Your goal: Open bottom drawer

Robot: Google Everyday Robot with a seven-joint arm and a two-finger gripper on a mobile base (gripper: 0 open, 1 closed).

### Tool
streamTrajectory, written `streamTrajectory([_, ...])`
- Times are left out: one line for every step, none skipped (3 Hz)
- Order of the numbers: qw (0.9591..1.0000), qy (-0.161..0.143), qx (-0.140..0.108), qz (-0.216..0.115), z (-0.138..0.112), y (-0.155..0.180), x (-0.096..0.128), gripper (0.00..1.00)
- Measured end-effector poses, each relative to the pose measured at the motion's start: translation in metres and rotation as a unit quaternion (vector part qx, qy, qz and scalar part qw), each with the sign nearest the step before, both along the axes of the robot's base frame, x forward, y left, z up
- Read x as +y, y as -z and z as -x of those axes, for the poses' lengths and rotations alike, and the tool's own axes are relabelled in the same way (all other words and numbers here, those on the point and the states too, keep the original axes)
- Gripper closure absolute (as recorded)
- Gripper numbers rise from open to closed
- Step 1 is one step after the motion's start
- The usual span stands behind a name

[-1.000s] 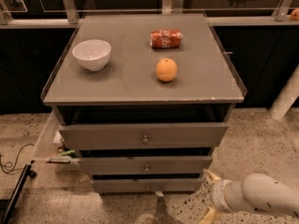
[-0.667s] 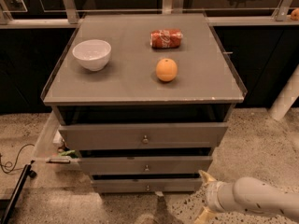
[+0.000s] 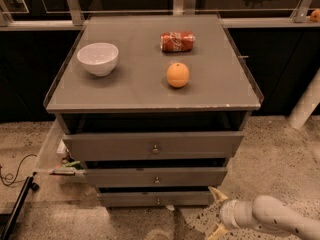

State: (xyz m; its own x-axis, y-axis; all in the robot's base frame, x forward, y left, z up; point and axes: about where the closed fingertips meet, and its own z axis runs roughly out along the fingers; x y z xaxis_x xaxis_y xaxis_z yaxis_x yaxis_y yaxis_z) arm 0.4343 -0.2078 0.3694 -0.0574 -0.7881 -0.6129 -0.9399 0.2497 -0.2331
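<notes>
Presently, bottom drawer (image 3: 130,199) sat at cabinet's (image 3: 140,91) six o'clock; gripper (image 3: 216,213) hovered at drawer's four o'clock, spread wide, empty; likely placed low to reach the knob (image 3: 158,201).

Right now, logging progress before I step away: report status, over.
Gripper open, low at cabinet's right front corner. Bottom drawer untouched, knob free. Nothing in the way.
</notes>
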Motion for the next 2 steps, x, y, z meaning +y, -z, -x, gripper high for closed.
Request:
streamTrajectory([0.9986, -0.014, 0.009, -0.051, -0.011, 0.032, -0.014, 0.0])
streamTrajectory([0.9985, -0.017, 0.013, -0.05, -0.014, 0.043, -0.011, 0.0])
